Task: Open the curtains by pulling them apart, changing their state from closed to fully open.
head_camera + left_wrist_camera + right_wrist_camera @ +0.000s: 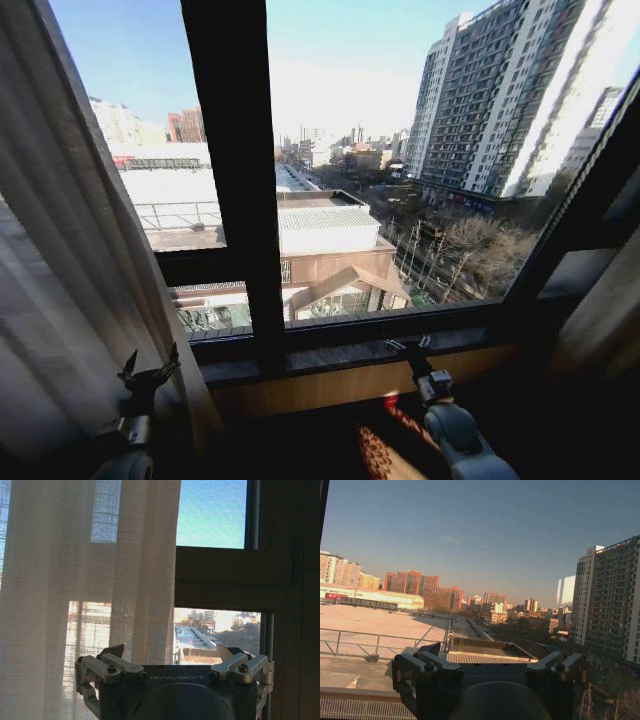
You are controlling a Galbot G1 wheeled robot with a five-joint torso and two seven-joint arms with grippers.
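Sheer white-cream pleated curtain (70, 260) with a fine woven grid, bunched along the left side of the head view, slanting from the top left corner down past the window sill (340, 355). Translucent where thin, beige in the thicker folds. Wide stretch of glass uncovered to its right, split by a thick dark vertical window frame bar (240, 170) and a lower crossbar. Through the glass: blue sky, a flat pale rooftop (330, 225) and a tall grey apartment tower (500, 95).

Left gripper (150, 370), low at the left of the head view, just beside the curtain's inner edge, fingers spread wide with nothing between them. Whether touching the fabric: cannot tell. From the left wrist view, same left gripper (172, 655) with its silver fingers (117, 664) parted, released, facing the curtain folds (85, 595) that cover most of the scene ahead; bare window pane and dark frame on the other side.

Right gripper (408, 345), low at centre right in the head view, raised to the level of the sill, close to the glass and well apart from the curtain. From the right wrist view, right gripper (490, 655) likewise spread, dark fingers (422, 662) parted and holding nothing, pointed out at the city skyline and open sky.
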